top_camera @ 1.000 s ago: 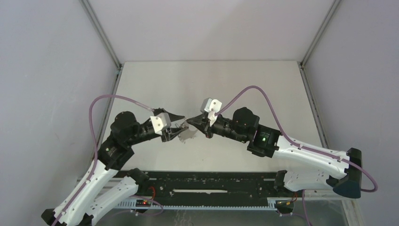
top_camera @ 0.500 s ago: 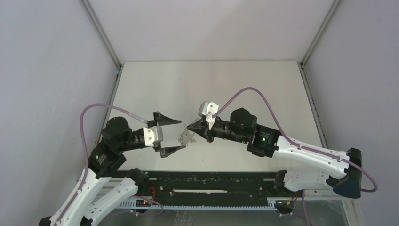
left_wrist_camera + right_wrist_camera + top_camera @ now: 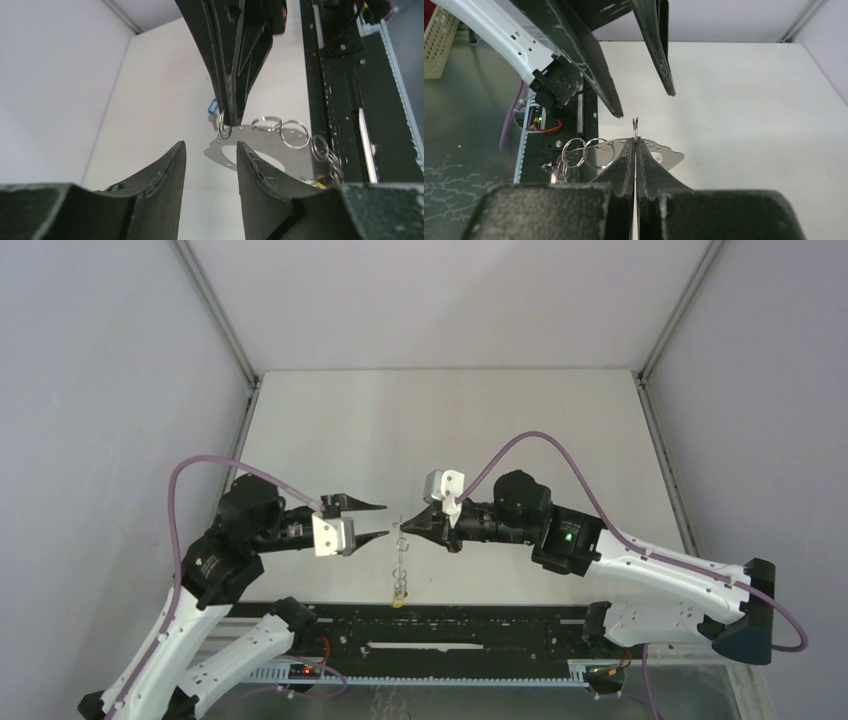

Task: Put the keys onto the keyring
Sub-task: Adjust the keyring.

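Pinches the keyring [image 3: 300,162] in the right tool [image 3: 403,523], closed tight on its upper edge. Hangs it clear above the surface [image 3: 450,420], close to the near rail [image 3: 450,625], roughly midway between left and right. Carries small metal loops [image 3: 294,135] along one edge. Shows a blue key [image 3: 212,106] just beyond the hoop in the left wrist view, and a yellow key [image 3: 398,602] at its lowest end from above. Holds the left tool [image 3: 378,520] partly open and empty, just left of the keyring, apart from it.
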### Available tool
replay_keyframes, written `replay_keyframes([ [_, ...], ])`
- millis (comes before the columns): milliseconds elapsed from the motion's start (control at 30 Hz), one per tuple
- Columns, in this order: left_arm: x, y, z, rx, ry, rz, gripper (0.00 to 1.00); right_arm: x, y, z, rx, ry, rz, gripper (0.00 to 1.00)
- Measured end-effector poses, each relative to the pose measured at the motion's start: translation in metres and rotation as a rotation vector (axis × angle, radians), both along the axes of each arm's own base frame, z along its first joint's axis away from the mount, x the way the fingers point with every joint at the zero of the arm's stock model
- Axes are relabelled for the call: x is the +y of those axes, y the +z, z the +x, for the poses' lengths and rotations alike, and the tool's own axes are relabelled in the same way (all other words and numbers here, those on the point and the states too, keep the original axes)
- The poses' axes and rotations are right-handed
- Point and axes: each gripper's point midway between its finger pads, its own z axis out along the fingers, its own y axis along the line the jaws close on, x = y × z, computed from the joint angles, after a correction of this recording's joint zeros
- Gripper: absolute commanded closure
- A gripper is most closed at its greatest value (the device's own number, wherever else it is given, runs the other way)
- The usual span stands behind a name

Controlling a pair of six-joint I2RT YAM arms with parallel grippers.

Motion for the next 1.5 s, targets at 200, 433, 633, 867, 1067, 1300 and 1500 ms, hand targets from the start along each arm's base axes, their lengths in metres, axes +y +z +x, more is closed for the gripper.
replay_keyframes([
  [200,0.002,-0.019,-0.001,0.017,-0.028,0.083,0.53,-0.003,0.001,-0.007,-0.015,0.033,-0.006,1.0],
  [433,-0.001,-0.026,-0.007,0.05,-0.065,0.095,0.53,-0.002,0.0,-0.011,-0.026,0.058,-0.011,1.0],
  [633,-0.004,-0.027,-0.005,0.063,-0.077,0.096,0.56,-0.001,0.0,-0.014,-0.032,0.073,-0.013,1.0],
  [867,-0.008,-0.026,-0.004,0.074,-0.089,0.089,0.71,0.003,-0.008,-0.016,-0.036,0.093,-0.031,1.0],
  [1067,-0.01,-0.026,-0.008,0.097,-0.11,0.081,0.86,0.004,-0.008,-0.015,-0.047,0.095,-0.032,1.0],
  [1300,-0.009,-0.03,-0.012,0.13,-0.113,0.089,1.0,0.007,-0.011,-0.014,-0.056,0.098,-0.042,1.0],
  [1500,-0.008,-0.033,-0.013,0.148,-0.112,0.095,1.0,0.007,-0.013,-0.014,-0.054,0.1,-0.048,0.82],
])
